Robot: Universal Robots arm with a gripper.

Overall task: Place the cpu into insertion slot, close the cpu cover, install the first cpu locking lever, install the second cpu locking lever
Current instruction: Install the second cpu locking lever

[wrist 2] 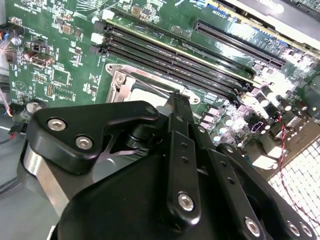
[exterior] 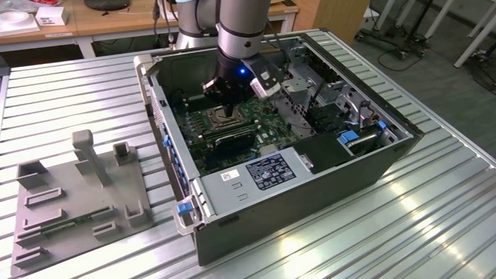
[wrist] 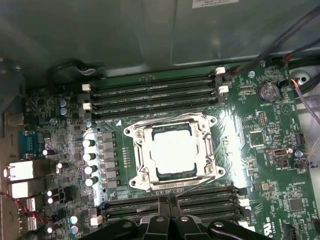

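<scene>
In the first wrist view the cpu (wrist: pixel 172 150), a pale silver square, lies in the insertion slot (wrist: pixel 212 121) on the green motherboard. The cpu cover (wrist: pixel 143 150), a steel frame with a window, lies flat over the chip's edges. A thin wire lever (wrist: pixel 200 184) slants along the socket's side nearest my gripper (wrist: pixel 169 204). The black fingertips are pressed together just beside that lever's end, with nothing visible between them. In the exterior view the gripper (exterior: pixel 230 110) hangs low over the socket (exterior: pixel 219 120) inside the open computer case. The second wrist view shows the socket frame (wrist 2: pixel 125 82) beyond the gripper (wrist 2: pixel 176 100).
Long black memory slots (wrist: pixel 155 90) run on both sides of the socket. Rows of capacitors (wrist: pixel 90 160) stand beside it. The case walls (exterior: pixel 166 116) and a drive cage (exterior: pixel 310 87) close in around the arm. A grey parts fixture (exterior: pixel 78 197) lies on the slatted table at the exterior view's left.
</scene>
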